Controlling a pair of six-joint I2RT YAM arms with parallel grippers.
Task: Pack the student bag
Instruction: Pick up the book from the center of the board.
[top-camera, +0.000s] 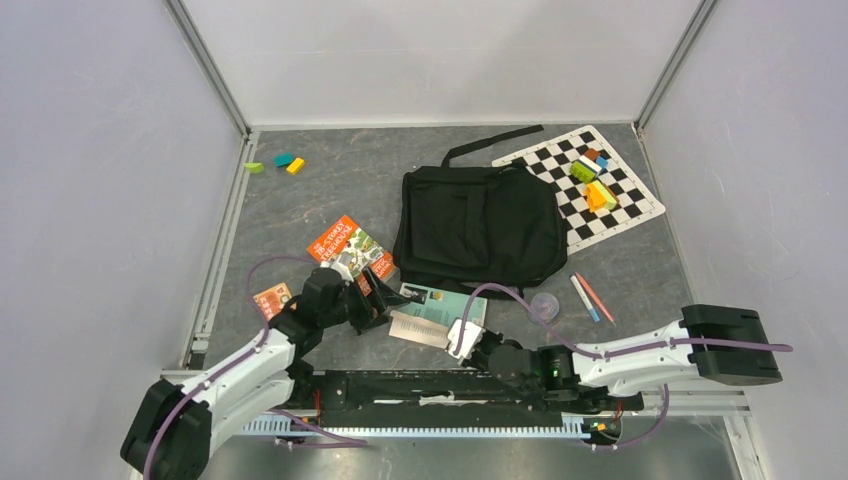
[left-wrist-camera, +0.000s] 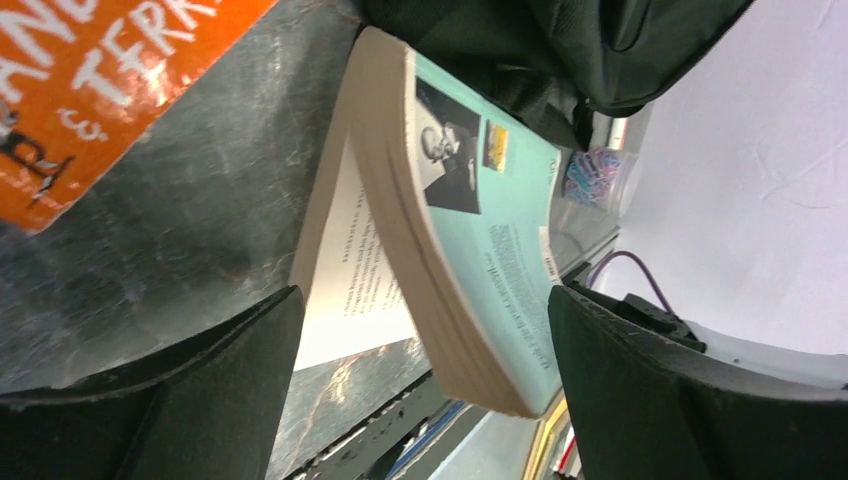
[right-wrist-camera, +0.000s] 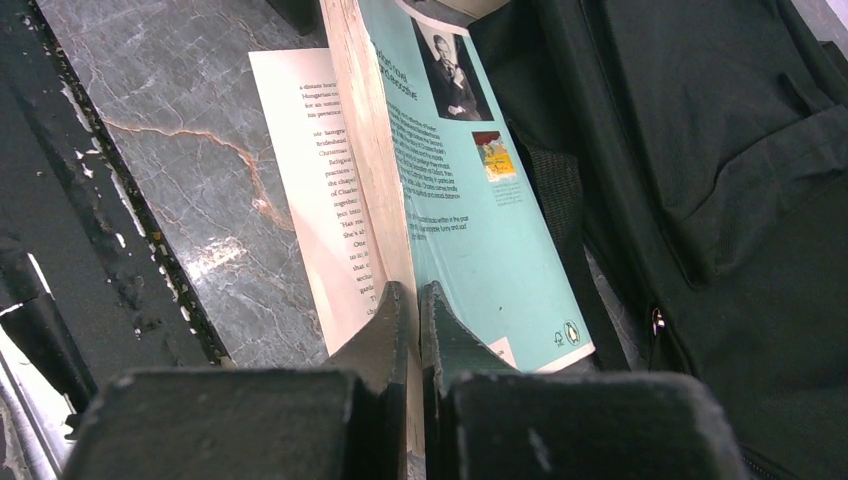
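The student bag lies flat and black mid-table, its strap trailing toward the back. A teal paperback stands tilted on the table in front of the bag, its own open pages showing beneath the cover. My right gripper is shut on the book's near corner; in the right wrist view the fingertips meet at the edge of the teal cover, with the bag just right. My left gripper is open at the book's left end. In the left wrist view its fingers straddle the book without touching it.
An orange book lies left of the bag, a small orange booklet nearer me. Pens and a clear tub of paper clips sit right of the teal book. A checkered mat with coloured blocks is back right; loose blocks back left.
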